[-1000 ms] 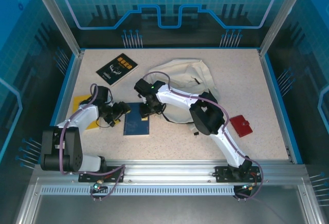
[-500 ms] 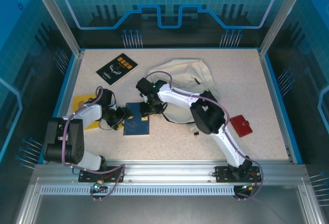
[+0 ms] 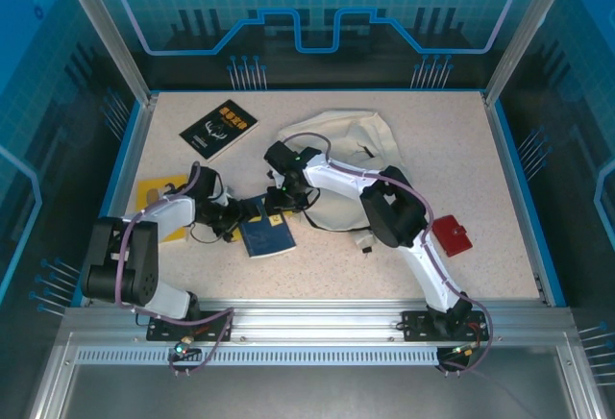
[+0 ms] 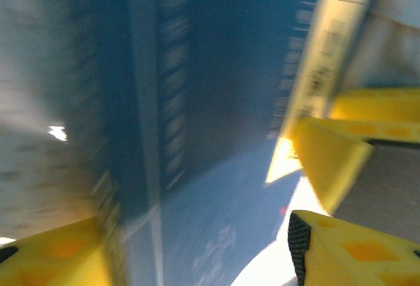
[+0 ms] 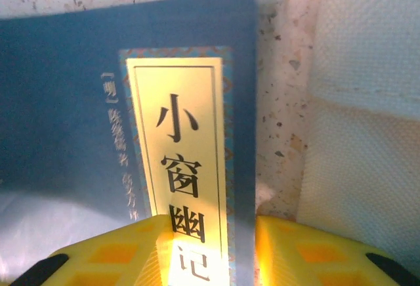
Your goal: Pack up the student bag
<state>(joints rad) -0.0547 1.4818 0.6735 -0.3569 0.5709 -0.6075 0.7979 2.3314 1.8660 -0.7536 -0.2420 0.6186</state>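
Table (image 3: 500,179) of speckled beige carries, at its left, a flat yellow item (image 3: 150,194) half under the left arm. Farther back lies a black paperback book with a pale design (image 3: 219,129). Both lie where they lay a second ago.

The left arm has swung in and reaches farther right, so the left tool (image 3: 233,219) now sits at the left edge of the dark blue book with a cream title strip (image 3: 269,237). In the blurred left wrist view its yellow fingers (image 4: 341,253) stand apart with the blue cover between them; whether they press on it I cannot tell.

The blue book, earlier square to the table's near edge, is now turned, its near end swung to the right. The right tool (image 3: 280,204) has turned slightly in place and stands over the book's far corner. In the right wrist view its fingers straddle the book's edge beside the title strip with a narrow gap between them; whether they grip it I cannot tell.

The soft cream-white fabric student bag (image 3: 354,150) lies crumpled at the far middle of the table, unmoved, with the right arm crossing its near side. A small red wallet (image 3: 450,234) has stayed right of that arm.
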